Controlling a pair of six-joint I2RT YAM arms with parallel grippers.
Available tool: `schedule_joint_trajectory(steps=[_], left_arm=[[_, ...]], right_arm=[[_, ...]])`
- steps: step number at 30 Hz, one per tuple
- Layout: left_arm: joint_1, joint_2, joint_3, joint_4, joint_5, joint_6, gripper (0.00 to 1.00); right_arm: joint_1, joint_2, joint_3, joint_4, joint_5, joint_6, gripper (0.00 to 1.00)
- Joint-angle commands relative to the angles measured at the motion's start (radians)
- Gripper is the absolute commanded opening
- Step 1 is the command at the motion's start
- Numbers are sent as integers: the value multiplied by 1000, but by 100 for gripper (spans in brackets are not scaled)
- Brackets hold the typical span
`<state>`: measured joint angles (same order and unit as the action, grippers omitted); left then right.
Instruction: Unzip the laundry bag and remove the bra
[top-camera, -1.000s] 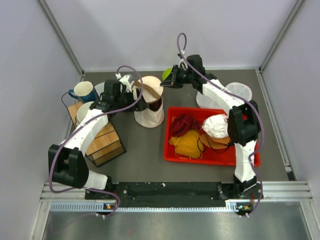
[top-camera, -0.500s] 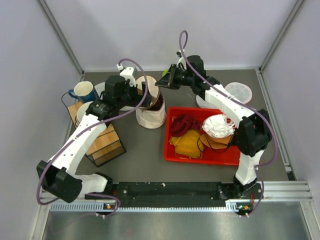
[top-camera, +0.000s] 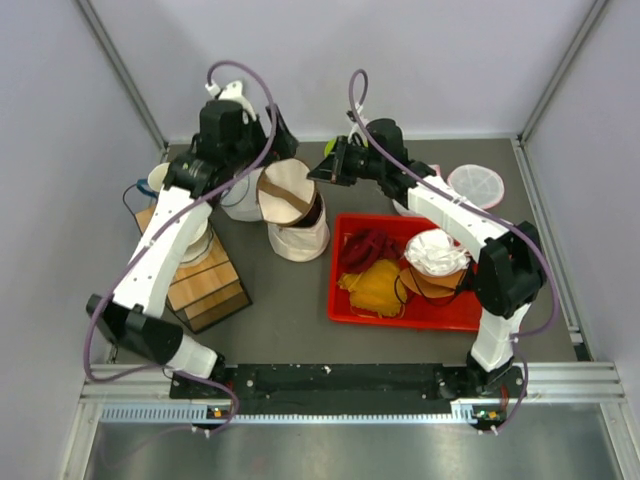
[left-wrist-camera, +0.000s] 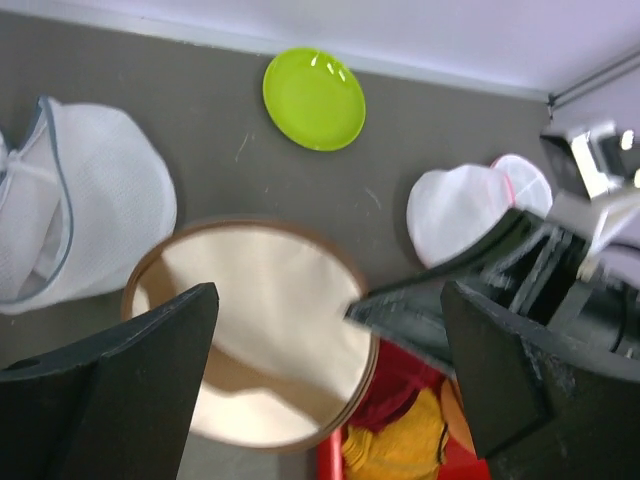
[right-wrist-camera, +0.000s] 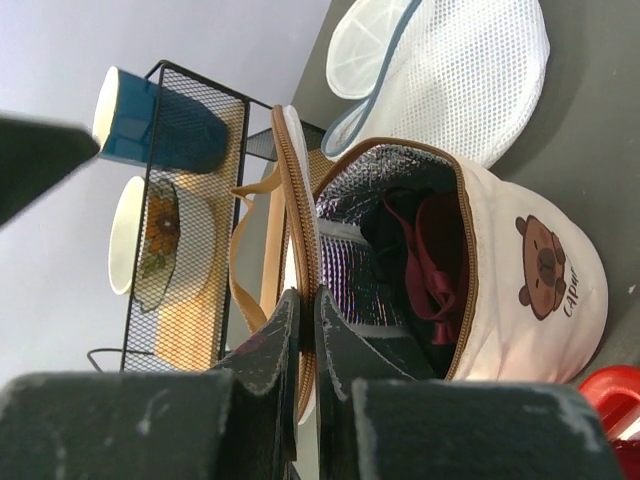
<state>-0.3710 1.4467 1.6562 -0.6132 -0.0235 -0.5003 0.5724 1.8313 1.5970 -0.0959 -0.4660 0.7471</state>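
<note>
**Capybara print and "CAPY" lettering on the opened bag**

Printed on the side of the cream-beige soft fabric cylinder laundry bag (right-wrist-camera: 520, 300) is a small brown animal face, with brown lettering next to it. The letters begin "CAPY"; the rest is too small to read. No other writing can be read.

The laundry bag stands upright on the dark grey counter (top-camera: 290, 300), just left of the red plastic tray (top-camera: 345, 305). Its zipper is undone. The round cream lid with brown trim (left-wrist-camera: 270, 300) is lifted and tilted on edge, baring a silver quilted lining. The black soft fabric bra (right-wrist-camera: 390, 220) lies inside the bag, against a dark red garment (right-wrist-camera: 435, 265).

The right tool (right-wrist-camera: 305, 300) has its 2 fingers pressed together on the brown zipper edge of the lid. The left tool (left-wrist-camera: 328, 295) hangs above the lid with its 2 fingers spread wide, holding nothing.

Behind the bag lie a white mesh pouch with grey-blue edging (right-wrist-camera: 460, 70) and a lime-green round plate (left-wrist-camera: 313, 98). To the left, a dark blue mug (right-wrist-camera: 150, 125) sits in a black wire mesh basket (right-wrist-camera: 215, 100).
</note>
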Motion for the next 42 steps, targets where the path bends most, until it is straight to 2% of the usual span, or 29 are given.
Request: schedule_joint_trajectory(steps=[1, 2, 5, 14, 17, 18, 20, 22, 24, 25, 28, 29, 38, 39, 41, 42], left_arm=[[7, 174, 207, -195, 19, -38, 99], [7, 197, 252, -212, 61, -38, 98], [6, 259, 278, -247, 65, -49, 98], [6, 291, 217, -240, -4, -64, 98], [6, 297, 212, -230, -6, -69, 86], [6, 296, 211, -227, -6, -69, 77], [6, 293, 205, -223, -10, -67, 69], [6, 287, 203, -220, -18, -63, 52], [6, 284, 198, -217, -18, -58, 45], [6, 284, 198, -215, -18, -57, 34], [6, 284, 198, -209, -15, -53, 16], [6, 281, 200, -209, -13, -53, 0], [7, 248, 188, -195, -47, -61, 0], [6, 239, 185, -189, -61, -63, 0], [7, 209, 165, -168, -69, -55, 0], [7, 202, 166, -168, -73, -46, 0]], right_arm=[[38, -84, 14, 33, 33, -71, 0], [43, -84, 15, 28, 38, -90, 0], [50, -87, 15, 13, 62, -126, 0], [72, -95, -3, -2, 105, -187, 0], [76, -96, 1, -16, 124, -207, 0], [80, -96, 1, -21, 131, -210, 0], [78, -101, -2, -22, 139, -219, 0], [78, -104, -3, -28, 155, -229, 0], [81, -113, -8, -28, 168, -244, 0], [81, -119, -9, -31, 171, -250, 0], [80, -138, -19, -34, 181, -267, 0], [81, -142, -20, -33, 182, -275, 0], [80, -159, -22, -41, 202, -296, 0], [81, -162, -22, -44, 205, -298, 12], [80, -171, -22, -48, 216, -298, 47], [78, -191, -25, -54, 222, -299, 71]])
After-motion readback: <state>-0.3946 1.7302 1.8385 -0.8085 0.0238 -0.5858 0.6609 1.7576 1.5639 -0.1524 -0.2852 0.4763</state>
